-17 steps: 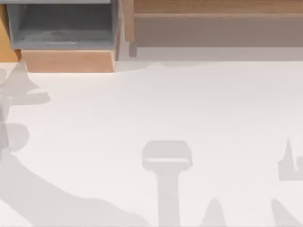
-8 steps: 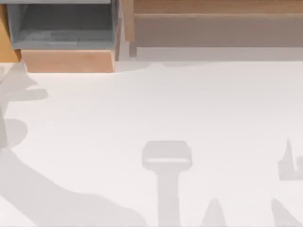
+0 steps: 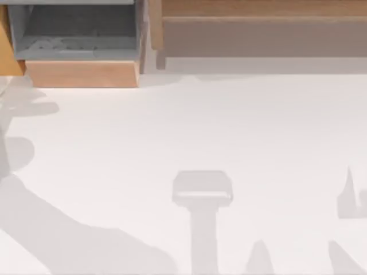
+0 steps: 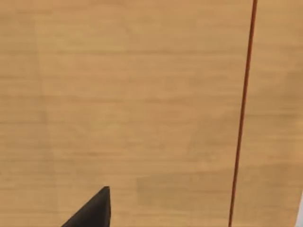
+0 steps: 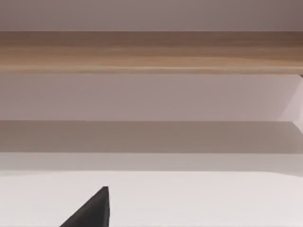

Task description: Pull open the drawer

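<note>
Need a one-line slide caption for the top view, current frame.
Top view: white table crossed by arm shadows; open grey compartment above a pale tan panel at upper left, long wooden cabinet along the back.

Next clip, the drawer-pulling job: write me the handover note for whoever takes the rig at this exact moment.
Left gripper: close against an orange-tan wood panel with a thin dark seam; grip state unreadable.
Right gripper: low over the white table, facing a wooden ledge; grip state unreadable.
Drawer: orange-brown sliver at the top view's left edge, beside the open grey compartment.
Done: nothing confirmable.
Left: probably check the left grip, then pull.
</note>
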Available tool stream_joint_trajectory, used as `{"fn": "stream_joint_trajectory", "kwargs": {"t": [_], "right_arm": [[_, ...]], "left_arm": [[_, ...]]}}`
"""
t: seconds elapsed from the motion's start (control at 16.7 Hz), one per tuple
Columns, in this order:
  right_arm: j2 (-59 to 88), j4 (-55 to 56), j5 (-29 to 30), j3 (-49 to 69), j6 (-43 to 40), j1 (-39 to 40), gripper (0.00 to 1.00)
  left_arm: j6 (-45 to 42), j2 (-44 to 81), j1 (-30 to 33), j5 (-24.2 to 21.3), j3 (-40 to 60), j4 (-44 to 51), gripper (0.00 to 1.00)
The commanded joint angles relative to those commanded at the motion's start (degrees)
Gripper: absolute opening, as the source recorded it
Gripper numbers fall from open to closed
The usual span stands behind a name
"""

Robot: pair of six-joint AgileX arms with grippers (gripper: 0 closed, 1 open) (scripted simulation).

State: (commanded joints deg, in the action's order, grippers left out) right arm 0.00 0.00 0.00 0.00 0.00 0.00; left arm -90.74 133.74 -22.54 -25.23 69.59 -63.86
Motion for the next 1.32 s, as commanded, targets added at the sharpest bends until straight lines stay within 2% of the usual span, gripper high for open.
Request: {"fn": "stream_joint_trajectory", "kwargs": {"t": [0.72, 1.32], "right_arm": [[0.0, 0.0, 0.0, 0.0, 0.0, 0.0, 1.0], [0.0, 0.0, 0.0, 0.0, 0.0, 0.0, 1.0]], "left_arm": [[0.0, 0.0, 0.0, 0.0, 0.0, 0.0, 0.02], [0.2, 0.4, -0.3, -0.1, -0.2, 0.4, 0.0]]}}
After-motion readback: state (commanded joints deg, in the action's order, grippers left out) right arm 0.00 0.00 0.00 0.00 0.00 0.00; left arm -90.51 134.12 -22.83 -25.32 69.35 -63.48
